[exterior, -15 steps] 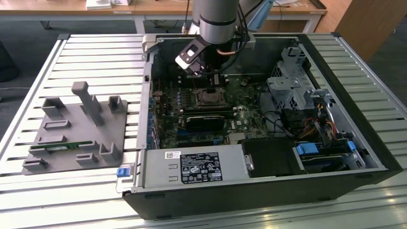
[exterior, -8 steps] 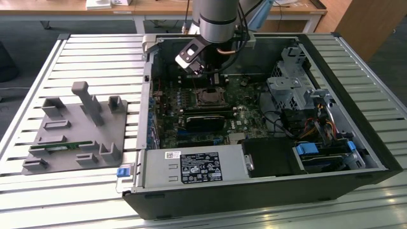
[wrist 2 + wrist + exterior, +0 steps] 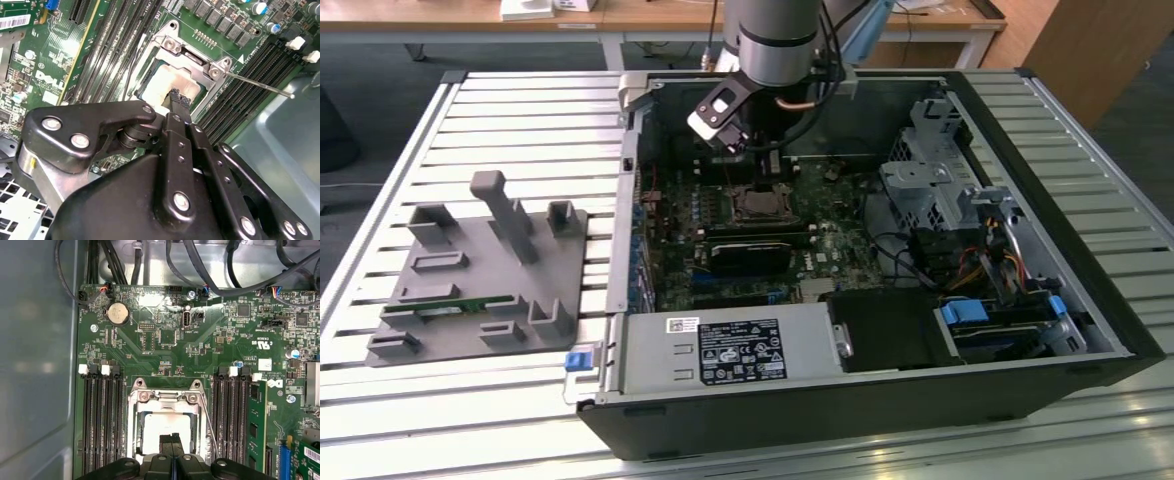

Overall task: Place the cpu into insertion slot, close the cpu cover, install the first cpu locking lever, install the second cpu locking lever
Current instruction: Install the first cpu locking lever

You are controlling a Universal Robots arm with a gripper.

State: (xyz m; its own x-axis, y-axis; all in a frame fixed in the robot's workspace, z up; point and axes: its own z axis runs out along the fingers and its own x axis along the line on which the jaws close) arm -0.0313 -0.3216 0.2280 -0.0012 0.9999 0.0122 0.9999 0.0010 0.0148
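Note:
The insertion slot (image 3: 755,204) sits on the green board inside the open computer case. The cpu (image 3: 167,82) (image 3: 155,427) lies in it, its pale metal top showing through the window of the silver cpu cover (image 3: 192,57) (image 3: 165,396), which lies flat over the socket. My gripper (image 3: 179,97) (image 3: 171,438) (image 3: 765,172) hangs right above the cpu with its two black fingers pressed together, nothing between them. Two thin wire locking levers jut out slanted from the socket's sides.
Rows of black memory slots (image 3: 102,420) flank the socket, one holding a green memory stick (image 3: 255,425). A long black card (image 3: 754,250), the power supply (image 3: 720,350) and a drive cage (image 3: 927,190) fill the case. A grey fixture plate (image 3: 480,270) lies at the exterior view's left.

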